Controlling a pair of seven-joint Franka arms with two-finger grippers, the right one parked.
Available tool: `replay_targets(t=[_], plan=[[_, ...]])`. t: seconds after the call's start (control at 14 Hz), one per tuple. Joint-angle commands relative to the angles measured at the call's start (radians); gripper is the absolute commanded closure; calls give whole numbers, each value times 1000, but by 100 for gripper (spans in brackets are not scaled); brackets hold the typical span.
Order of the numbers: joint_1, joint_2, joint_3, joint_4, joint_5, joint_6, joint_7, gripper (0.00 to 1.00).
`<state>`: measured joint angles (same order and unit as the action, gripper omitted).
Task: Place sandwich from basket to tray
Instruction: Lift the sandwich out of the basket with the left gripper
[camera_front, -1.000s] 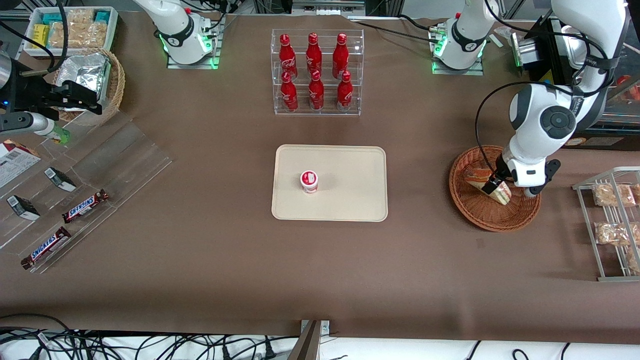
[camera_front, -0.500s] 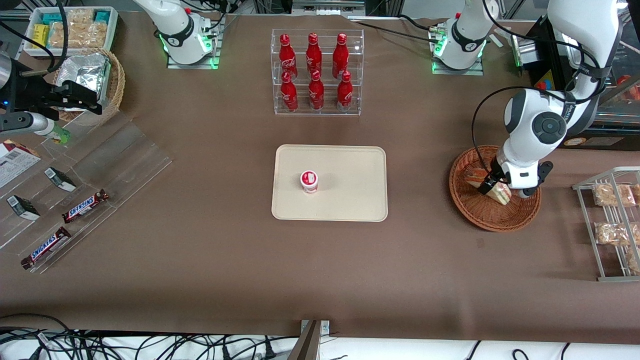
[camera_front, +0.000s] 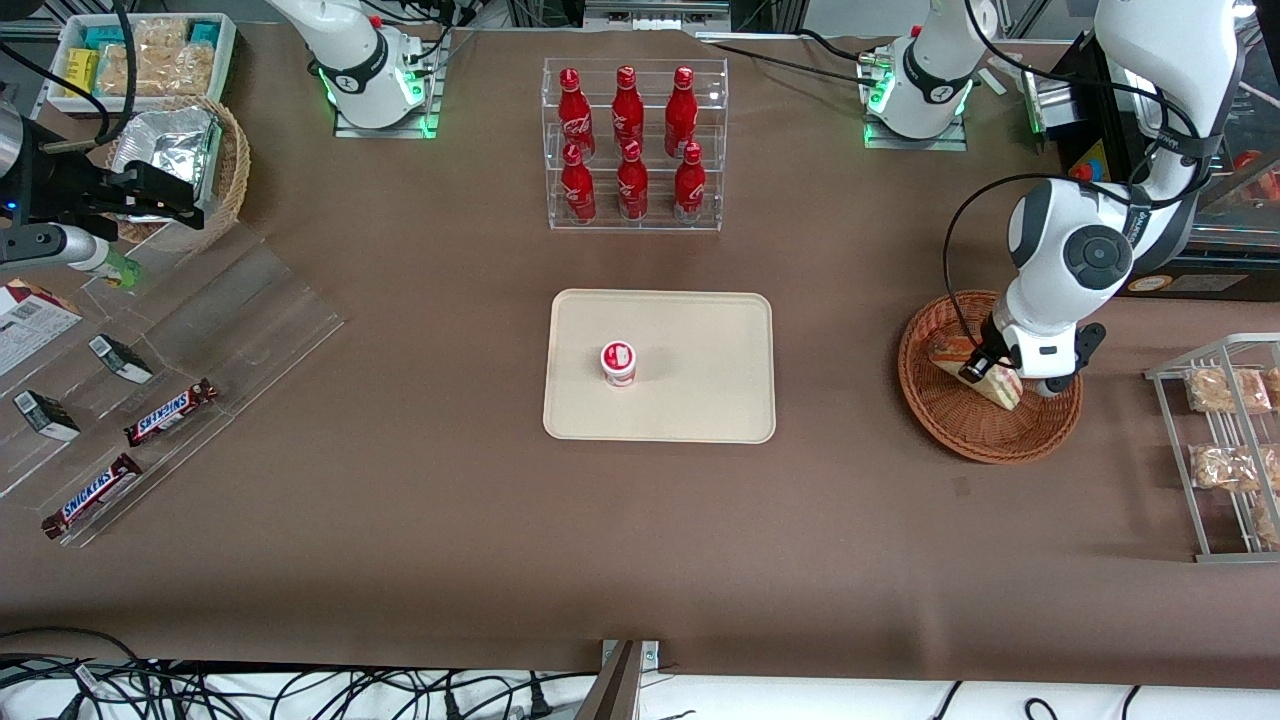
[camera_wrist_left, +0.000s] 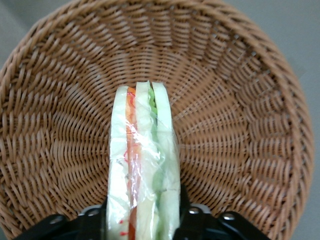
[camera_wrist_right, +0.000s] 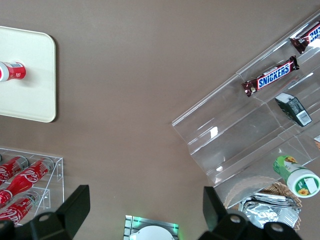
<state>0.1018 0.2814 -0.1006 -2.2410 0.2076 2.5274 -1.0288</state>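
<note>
Wrist view shows the sandwich (camera_wrist_left: 144, 165) standing on edge between the jaws, which press its two bread faces from either side; it sits over the middle of the basket (camera_wrist_left: 235, 100), its pointed end away from the jaws. From the front, the gripper (camera_front: 982, 368) hangs low inside the basket (camera_front: 960, 425) at the working arm's end of the tabletop (camera_front: 400, 520), clamped on the sandwich (camera_front: 985, 378).

It looks light and soft. The bread would squash under a hard squeeze, and the clear wrap is probably slick, so a gentle hold across the flat faces near the thick end seems the safest place.

Below the jaws the woven rim rises all round, so a lift straight up should come first. Between the jaws and the tray (camera_front: 700, 330) the tabletop lies bare. A small red-and-white cup (camera_front: 618, 362) stands on the tray, with open room on the side of it nearer the jaws.
</note>
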Motion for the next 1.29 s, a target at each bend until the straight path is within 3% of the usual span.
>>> replay_targets(t=[0.0,0.29,0.57,0.86,1.21], plan=[[4,-47,-10,90,32,-166,-11,100],[-2,-47,-63,288,0,-415,64,100],[-16,-42,-88,472,-120,-590,260,100],[-28,-44,-180,572,-149,-693,398,100],[-30,-31,-349,584,-151,-694,489,100]])
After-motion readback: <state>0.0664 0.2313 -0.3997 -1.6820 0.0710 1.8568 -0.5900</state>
